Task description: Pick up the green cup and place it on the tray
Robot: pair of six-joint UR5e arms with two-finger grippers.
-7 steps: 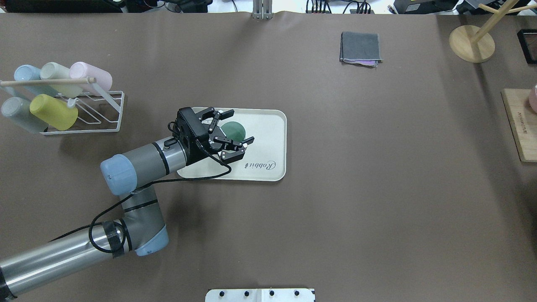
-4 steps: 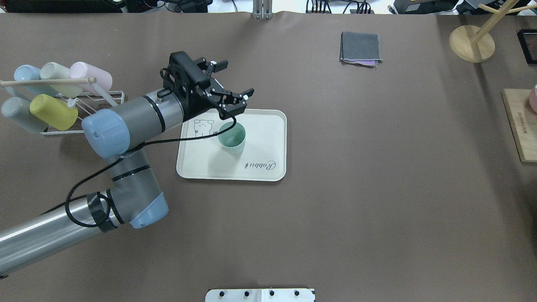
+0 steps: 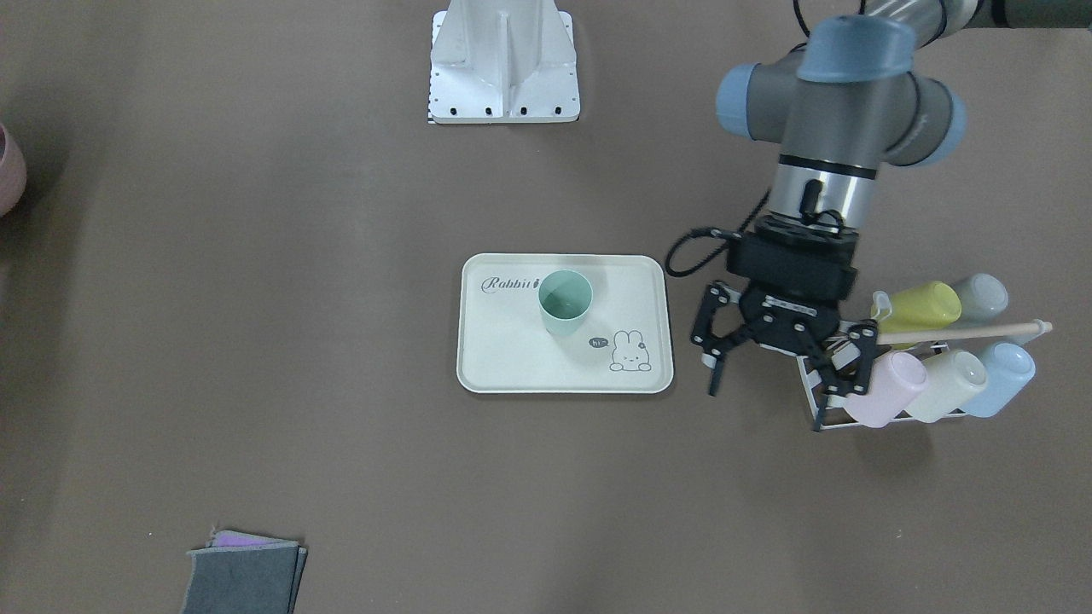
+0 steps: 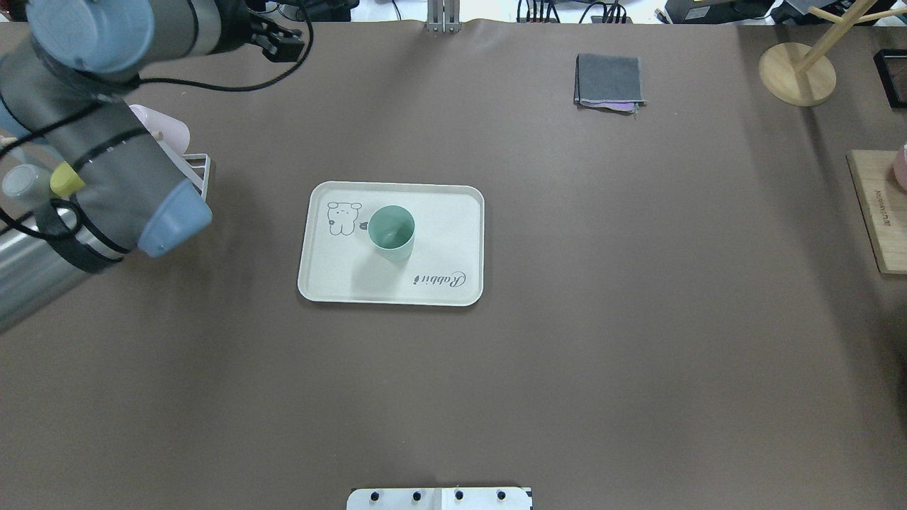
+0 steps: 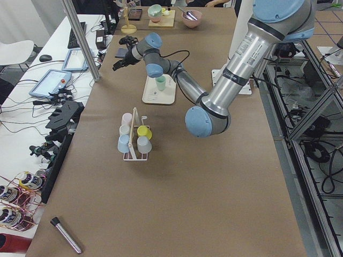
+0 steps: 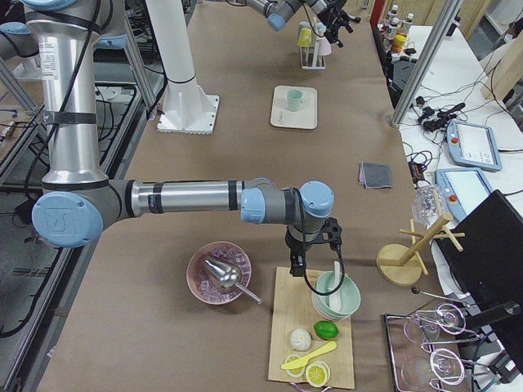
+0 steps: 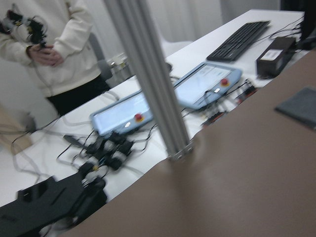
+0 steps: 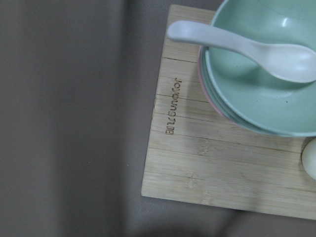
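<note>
Near the table's middle, somewhat toward its left end, the tray lies flat with the cup standing on it. The cup is upright, mouth up and its long axis vertical, between the bunny drawing and the "Rabbit" script. Nothing touches it.

Our left gripper hangs raised off the table with its fingers spread wide and nothing between them. It sits on the tray's left-end side by the rack of cups, toward the operators' edge. From there the cup lies toward the table's middle and back toward our own edge, well apart from the fingers and lower down.

Our right gripper is far off at the right end, over the wooden board that bears the stacked bowls and a spoon. Its fingers show in no close view, but they are parted.

We judge the placing done — the cup rests inside the rim and stands free. Any coming move turns on that gap: the left arm is much the nearer one, and it has room to pull away along the left end without crossing the tray. Were the cup to need another grasp, we judge it would want a descent from above or a side approach across its vertical axis — and care not to tip so light a tumbler.
</note>
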